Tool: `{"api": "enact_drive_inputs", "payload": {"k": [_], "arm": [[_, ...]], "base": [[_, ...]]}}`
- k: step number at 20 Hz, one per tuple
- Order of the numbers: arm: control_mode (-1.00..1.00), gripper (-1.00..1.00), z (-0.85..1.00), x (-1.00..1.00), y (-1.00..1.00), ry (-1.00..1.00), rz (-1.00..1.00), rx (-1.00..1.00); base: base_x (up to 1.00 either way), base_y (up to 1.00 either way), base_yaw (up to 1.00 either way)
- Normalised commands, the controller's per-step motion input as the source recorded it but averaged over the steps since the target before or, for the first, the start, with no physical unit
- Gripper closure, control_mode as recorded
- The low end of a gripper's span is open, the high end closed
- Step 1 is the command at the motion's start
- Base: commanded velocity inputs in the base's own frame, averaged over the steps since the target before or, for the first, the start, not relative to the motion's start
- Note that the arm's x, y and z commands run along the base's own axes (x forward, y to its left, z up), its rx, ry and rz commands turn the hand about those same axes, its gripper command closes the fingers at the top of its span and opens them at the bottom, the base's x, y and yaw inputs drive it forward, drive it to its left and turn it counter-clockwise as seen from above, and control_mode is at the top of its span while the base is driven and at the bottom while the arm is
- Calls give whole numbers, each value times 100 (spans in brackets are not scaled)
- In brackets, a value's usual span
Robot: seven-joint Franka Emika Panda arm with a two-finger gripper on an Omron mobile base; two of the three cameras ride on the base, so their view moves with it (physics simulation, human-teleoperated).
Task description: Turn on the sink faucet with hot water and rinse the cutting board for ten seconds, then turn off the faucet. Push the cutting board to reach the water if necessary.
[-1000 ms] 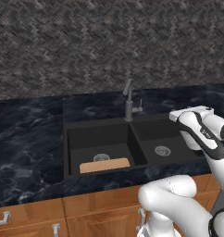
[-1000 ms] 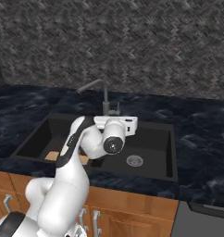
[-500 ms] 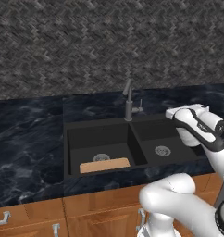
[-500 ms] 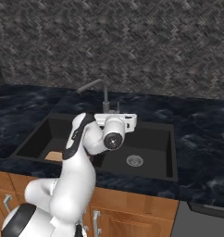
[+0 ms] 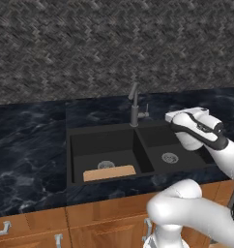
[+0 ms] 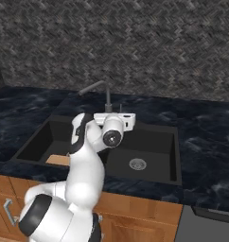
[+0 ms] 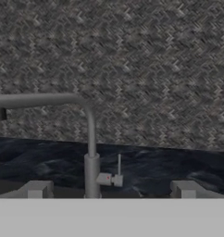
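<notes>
Sink faucet (image 5: 134, 104): dark grey post behind the divider between the two basins, spout angled toward the larger basin, thin side lever (image 7: 118, 165) upright beside the post. No water runs from the spout in any view; judged not yet turned on.

Sink (image 5: 138, 130): matte black, two basins set into the dark marbled table (image 5: 27, 145), a round silver drain in each.

Cutting board (image 5: 109, 173): light tan, lying flat in the larger basin against its near wall, close to the spot under the spout. In the right base view a corner of it (image 6: 58, 160) shows past the arm.

Pincer (image 7: 111, 190): jaws spread wide, nothing between them, raised over the smaller basin and facing the faucet post and lever from the front, not touching either. In the left base view the hand (image 5: 186, 116) sits just right of the faucet.

Progress: opening stage. Judged remaining: reach the lever, turn it to hot, check whether the stream meets the board and push the board toward it if not, rinse, shut the faucet off. No step appears complete.
</notes>
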Motion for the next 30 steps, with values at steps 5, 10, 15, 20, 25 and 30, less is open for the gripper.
{"api": "enact_drive_inputs", "payload": {"k": [5, 10, 15, 20, 25, 30], "arm": [[-100, -100, -12, 26, 20, 0, 0, 0], [-100, -100, -9, 25, 7, 0, 0, 0], [-100, -100, -19, 20, 2, 2, 0, 0], [-100, -100, -23, 12, -12, 0, 0, 0], [-100, -100, -16, 18, -20, 0, 0, 0], [-100, -100, -2, 28, -11, 0, 0, 0]], "base": [[0, 0, 0], [0, 0, 0], [0, 0, 0], [0, 0, 0], [0, 0, 0], [0, 0, 0]]}}
